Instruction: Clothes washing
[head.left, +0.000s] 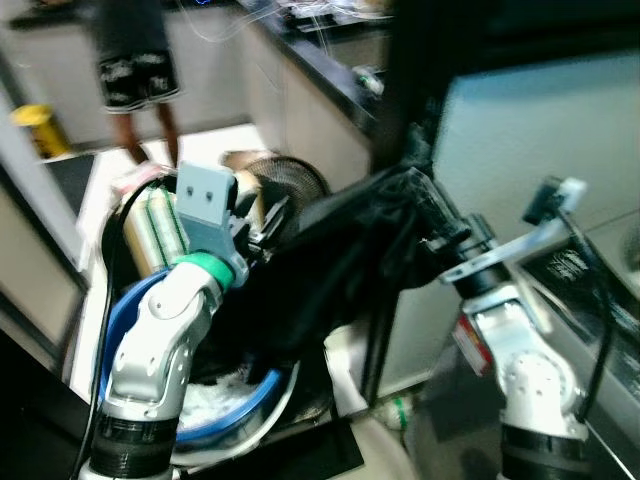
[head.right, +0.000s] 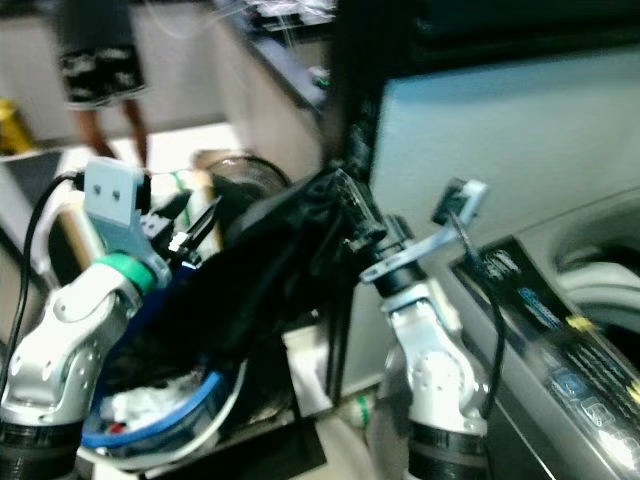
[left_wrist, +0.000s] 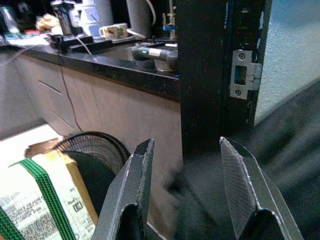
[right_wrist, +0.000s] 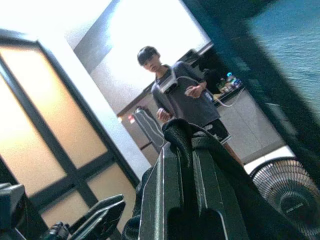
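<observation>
Right claw (head.right: 350, 215) is pinching a fold of the black garment (head.left: 330, 255), fingers closed w/ cloth bunched between them. The garment is hanging from it and draping down toward the blue basket (head.left: 255, 400) below, btwn both arms. Left claw (left_wrist: 185, 165) is gaping wide, empty, w/ the cloth lying just beyond its tips.

Risk, as I judge it: the grip is on one edge only, so the hanging weight could be dragging it loose, or the trailing end could be snagging on the basket rim or the door frame (left_wrist: 210, 75) just past the left claw.

Further off, a fan (left_wrist: 95, 150), then a person (right_wrist: 187, 102) standing in the room; a wide swing might be reaching them.
</observation>
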